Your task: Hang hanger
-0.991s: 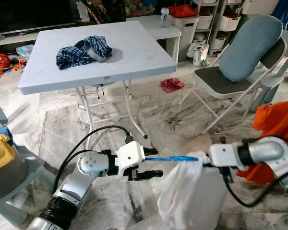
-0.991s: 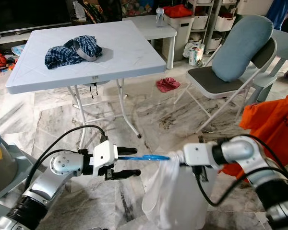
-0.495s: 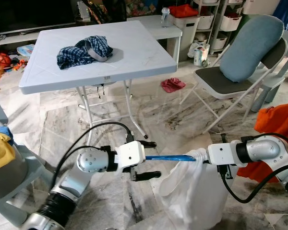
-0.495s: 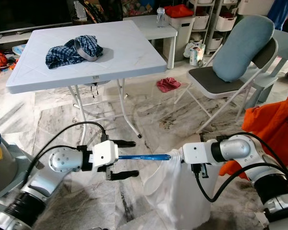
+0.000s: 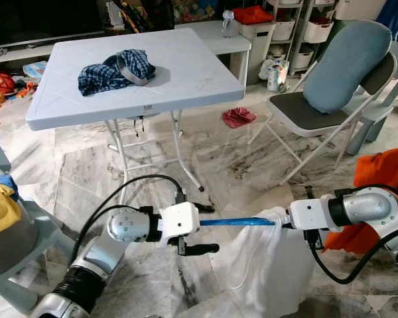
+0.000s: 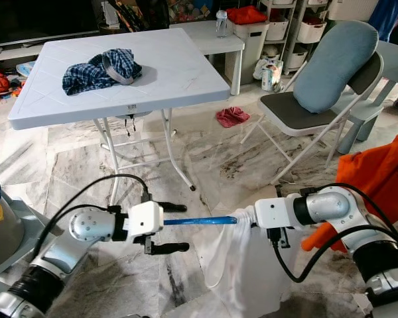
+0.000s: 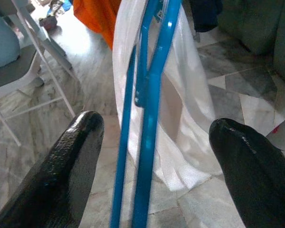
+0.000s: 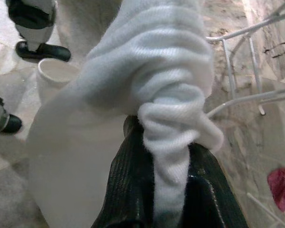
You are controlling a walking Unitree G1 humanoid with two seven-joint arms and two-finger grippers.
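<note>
1. Hanger first: the thin blue plastic hanger (image 5: 235, 222) ran level between my two arms, low over the marble floor and well in front of the white folding table (image 5: 205, 86).
2. My left gripper (image 5: 194, 228) had its black fingers (image 7: 69, 166) spread wide on either side of the blue bars, with clear gaps both sides, so it gripped nothing.
3. My right gripper (image 8: 161, 190) was closed on a bunched fold of the soft white cloth garment (image 5: 268, 268) at the hanger's far end; whether it also pinched the plastic under the cloth, I could not tell.
4. The garment drooped from that end towards the floor, on the table's near side.
5. I judged the hanger light, fairly stiff and rather slick, likely to twist in a loose pinch, while the cloth was limp and could slide along the bar.
6. I reckoned the bare blue bar between the left fingers was the place to take hold, since plastic gives a surer purchase than folded fabric.
</note>
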